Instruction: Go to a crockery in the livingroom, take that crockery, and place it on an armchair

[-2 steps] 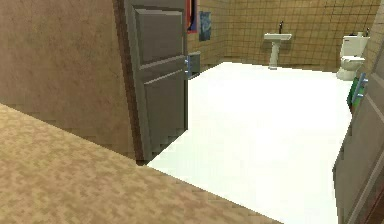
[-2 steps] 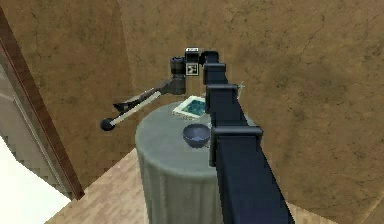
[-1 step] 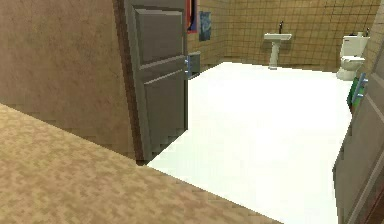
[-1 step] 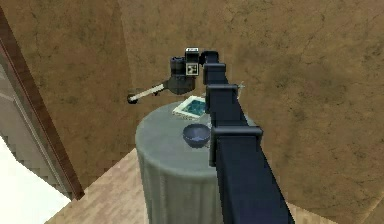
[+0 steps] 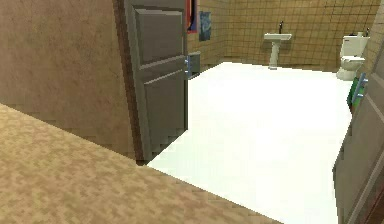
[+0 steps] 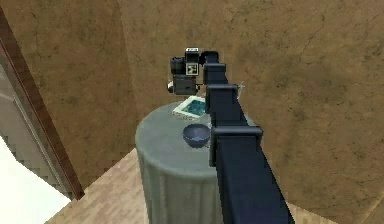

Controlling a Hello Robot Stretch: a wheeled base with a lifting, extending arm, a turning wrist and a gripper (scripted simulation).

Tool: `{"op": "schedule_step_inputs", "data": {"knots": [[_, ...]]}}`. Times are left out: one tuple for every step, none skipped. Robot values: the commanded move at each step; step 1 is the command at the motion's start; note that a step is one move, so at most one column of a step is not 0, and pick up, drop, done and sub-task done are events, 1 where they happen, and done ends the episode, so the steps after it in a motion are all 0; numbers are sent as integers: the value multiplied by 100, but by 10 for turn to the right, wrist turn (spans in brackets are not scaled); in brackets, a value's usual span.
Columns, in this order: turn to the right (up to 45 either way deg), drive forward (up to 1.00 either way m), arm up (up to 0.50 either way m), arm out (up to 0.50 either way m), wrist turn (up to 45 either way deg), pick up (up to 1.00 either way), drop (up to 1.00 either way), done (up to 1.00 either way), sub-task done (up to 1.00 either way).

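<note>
Brown carpet (image 5: pixel 60 170) lies nearest, then a door (image 5: pixel 160 85) standing ajar onto a bathroom with a sink (image 5: pixel 278 45). To the side, my arm (image 6: pixel 240 160) crosses a round grey table (image 6: pixel 155 165). A small blue bowl (image 6: pixel 197 133) sits on it, just beside the arm. My pincer (image 6: pixel 183 68) reaches farther out; I cannot tell whether it grips anything. I judge I should retract and line up on the bowl's rim. My arm hides part of the tabletop.

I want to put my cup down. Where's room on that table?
The round table is bare between the blue bowl and the rim at the arm side view's left. Crowded where the pale flat thing and arm are.
</note>
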Motion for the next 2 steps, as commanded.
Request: {"op": "schedule_step_inputs", "data": {"knots": [[0, 0, 0, 0, 90, 0, 0, 0, 0], [0, 0, -24, 0, 0, 0, 0, 0, 0]]}}
